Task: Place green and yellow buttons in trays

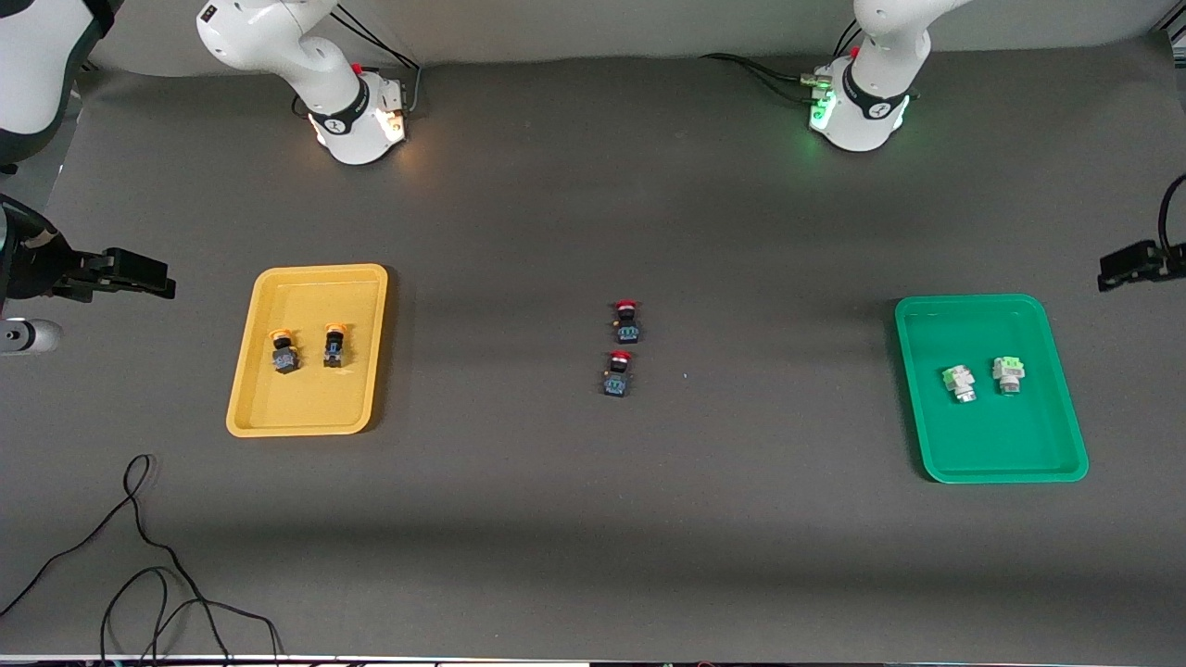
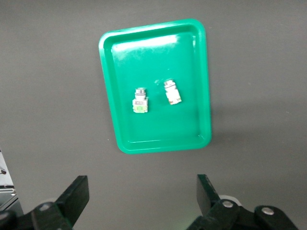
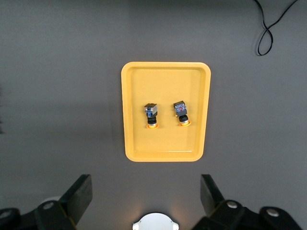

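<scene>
In the front view you have the yellow tray [image 1: 307, 349] at mid-left of the frame, toward the right arm's end of the surface [image 1: 593, 519], with two yellow-capped buttons [image 1: 283, 352] [image 1: 334, 344] lying side by side in it, apart from each other and from the rims. The green tray [image 1: 990, 389] sits at mid-right of the frame, toward the left arm's end, and holds two green buttons [image 1: 960, 382] [image 1: 1008, 373], also side by side. Between the trays, at the frame's centre, two red-capped buttons [image 1: 626, 320] [image 1: 618, 372] stand on the bare surface, one just nearer the camera than the other, well apart from both trays. A loose black cable [image 1: 139, 556] loops across the lower left corner, near the yellow tray but not touching it. The right claw [image 1: 125, 271] shows at the left edge and the left claw [image 1: 1135, 264] at the right edge, both off to the side of the trays.

In the left wrist view you look down on the green tray [image 2: 156, 143] in the upper middle of the frame; the left claw [image 2: 143, 199] at the bottom edge has its fingers [image 2: 76, 194] spread wide and holds nothing.

In the right wrist view the yellow tray [image 3: 165, 154] fills the centre, the cable [image 3: 268, 28] curls in the upper right corner, and the right claw [image 3: 146, 196] at the bottom edge is likewise spread wide and empty.
</scene>
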